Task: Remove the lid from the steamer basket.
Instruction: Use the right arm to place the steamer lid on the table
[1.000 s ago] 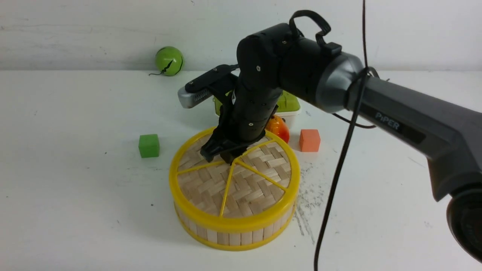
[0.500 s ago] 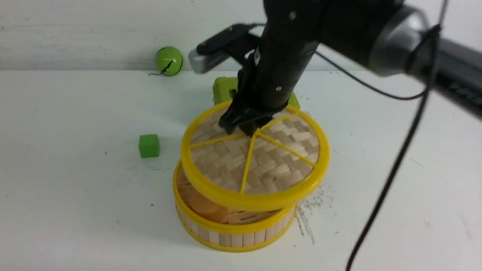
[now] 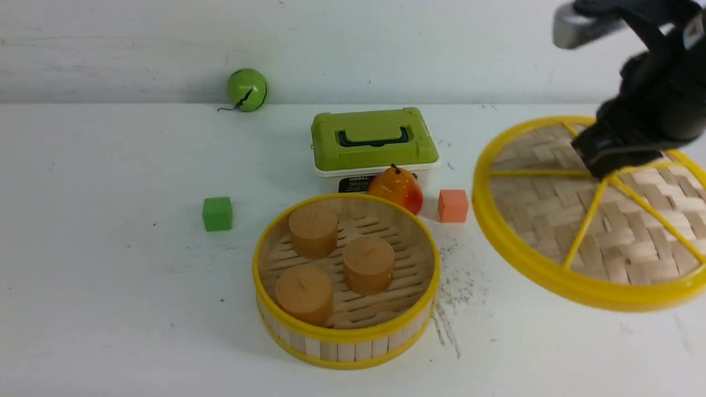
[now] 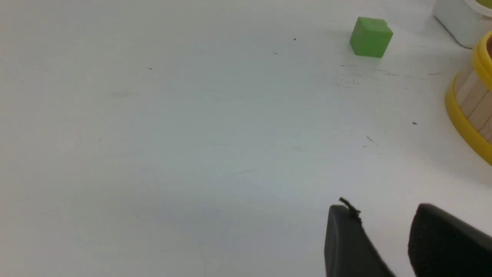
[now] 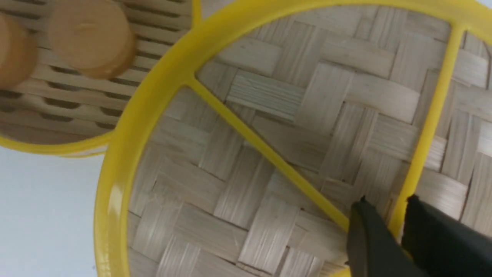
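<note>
Lifted clear and carried off to the right since the earlier front view: the lid [image 3: 593,220], then partly over the steamer basket [image 3: 342,332], now well apart, in the air above the worktop [image 3: 182,336]. Left uncovered, three round brown pieces [image 3: 368,264] inside; main part of the task apparently done, with setting down remaining. In the left wrist view, left hand [image 4: 378,206] empty, fingers slightly parted. In the right wrist view, right hand [image 5: 388,204] nearly closed, clamped on the lid near its centre.
</note>
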Controlling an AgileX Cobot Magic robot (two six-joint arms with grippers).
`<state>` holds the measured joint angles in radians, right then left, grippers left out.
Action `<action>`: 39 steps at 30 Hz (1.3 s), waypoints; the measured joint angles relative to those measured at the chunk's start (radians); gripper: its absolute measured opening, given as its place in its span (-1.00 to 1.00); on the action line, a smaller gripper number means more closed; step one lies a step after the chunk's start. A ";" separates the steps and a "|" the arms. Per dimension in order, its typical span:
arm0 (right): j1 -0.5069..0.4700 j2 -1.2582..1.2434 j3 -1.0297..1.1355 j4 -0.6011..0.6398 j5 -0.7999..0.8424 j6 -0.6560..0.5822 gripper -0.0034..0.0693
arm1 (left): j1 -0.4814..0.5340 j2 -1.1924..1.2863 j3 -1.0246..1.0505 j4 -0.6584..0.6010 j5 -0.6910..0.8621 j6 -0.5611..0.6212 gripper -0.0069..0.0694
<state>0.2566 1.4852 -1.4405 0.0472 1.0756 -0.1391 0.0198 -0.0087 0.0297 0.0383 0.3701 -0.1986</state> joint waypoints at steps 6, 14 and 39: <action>-0.050 0.030 0.245 0.019 -0.255 0.000 -0.61 | 0.000 0.000 0.000 0.000 0.000 0.000 -0.19; -0.057 0.135 0.348 0.020 -0.472 0.000 -0.61 | 0.000 0.000 0.000 0.000 0.000 0.000 -0.19; -0.057 0.024 0.331 0.069 -0.521 0.120 0.02 | 0.000 0.000 0.000 0.000 0.000 0.000 -0.19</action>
<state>0.1993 1.5092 -1.1099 0.1162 0.5548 -0.0191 0.0198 -0.0087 0.0297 0.0383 0.3701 -0.1986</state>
